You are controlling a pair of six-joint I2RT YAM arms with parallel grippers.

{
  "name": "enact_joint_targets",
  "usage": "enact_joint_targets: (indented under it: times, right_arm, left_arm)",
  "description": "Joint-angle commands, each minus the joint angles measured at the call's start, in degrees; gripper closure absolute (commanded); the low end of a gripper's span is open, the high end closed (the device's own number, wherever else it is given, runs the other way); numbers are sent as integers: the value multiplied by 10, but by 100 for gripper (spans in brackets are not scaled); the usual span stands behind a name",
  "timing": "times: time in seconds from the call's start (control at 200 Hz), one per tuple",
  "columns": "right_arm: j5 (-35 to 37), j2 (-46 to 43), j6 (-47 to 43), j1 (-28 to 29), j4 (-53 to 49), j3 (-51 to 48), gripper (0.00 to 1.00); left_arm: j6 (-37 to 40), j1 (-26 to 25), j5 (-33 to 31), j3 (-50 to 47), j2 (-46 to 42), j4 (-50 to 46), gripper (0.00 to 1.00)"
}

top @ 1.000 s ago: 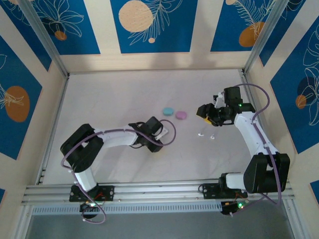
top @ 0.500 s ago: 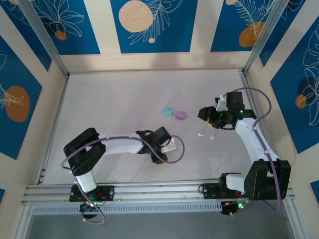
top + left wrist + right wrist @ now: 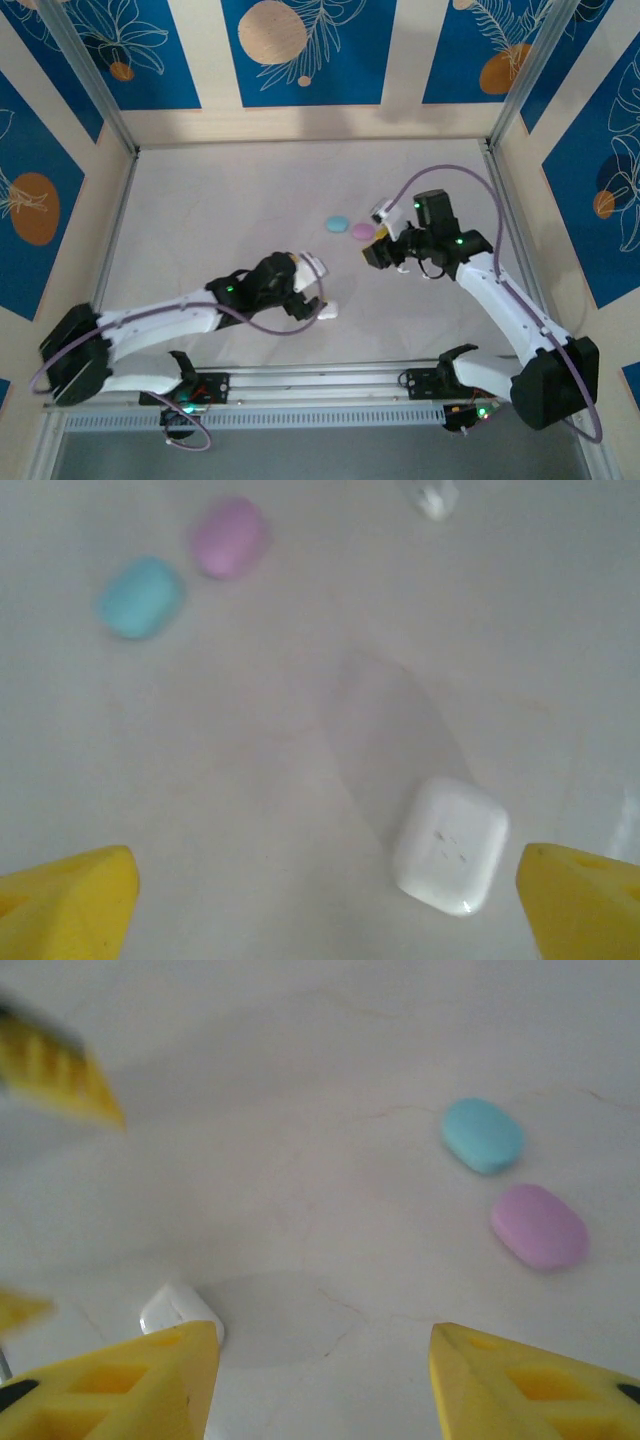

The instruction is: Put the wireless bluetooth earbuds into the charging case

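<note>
The white charging case (image 3: pixel 450 845) lies closed on the table between the wide-apart yellow fingertips of my left gripper (image 3: pixel 325 910), close to the right one and free of both. In the top view the case (image 3: pixel 329 310) sits at the tip of the left gripper (image 3: pixel 316 288). My right gripper (image 3: pixel 378 243) hovers open to the right of it, over bare table. In the right wrist view that gripper (image 3: pixel 325 1380) has nothing between its fingers, and the case (image 3: pixel 178 1310) peeks out beside its left finger. One white earbud (image 3: pixel 430 495) shows blurred at the top edge of the left wrist view.
A pale blue oval case (image 3: pixel 338 223) and a pink one (image 3: pixel 362 231) lie side by side mid-table, just left of the right gripper. They also appear as the blue case (image 3: pixel 483 1135) and pink case (image 3: pixel 540 1225). Walls enclose the table on three sides.
The left arm has risen and its gripper has opened, leaving the white case on the table. The right arm has swung left toward the coloured cases.
</note>
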Motion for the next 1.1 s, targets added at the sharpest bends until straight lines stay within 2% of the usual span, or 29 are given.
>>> enact_joint_targets:
  times: [0.0, 0.085, 0.16, 0.235, 0.35, 0.585, 0.625, 0.805, 1.095]
  right_arm:
    - [4, 43, -174, 29, -48, -2, 45]
    - [-14, 70, -217, 56, -51, -6, 46]
    - [-14, 85, -244, 89, -26, -24, 46]
    - [-25, 98, -270, 115, -2, -40, 45]
    - [-26, 119, -292, 152, 19, -49, 45]
    - [33, 186, -301, 213, 52, -59, 44]
    - [44, 194, -300, 219, 62, -63, 40]
    - [101, 231, -283, 234, 110, -69, 39]
    - [78, 268, -282, 238, 100, -55, 42]
  left_arm:
    - [-108, 32, -59, -61, -85, 79, 1]
    - [-157, 64, -71, -101, -158, 89, 0]
    - [-208, 113, -73, -120, -202, 71, 0]
    - [-249, 164, -50, -130, -220, 54, 0]
    - [-290, 202, -24, -135, -222, 53, 0]
    - [-326, 235, -7, -139, -204, 68, 0]
    - [-328, 236, -5, -139, -202, 72, 0]
    - [-325, 243, 5, -138, -202, 71, 0]
    - [-323, 249, 14, -136, -201, 63, 0]
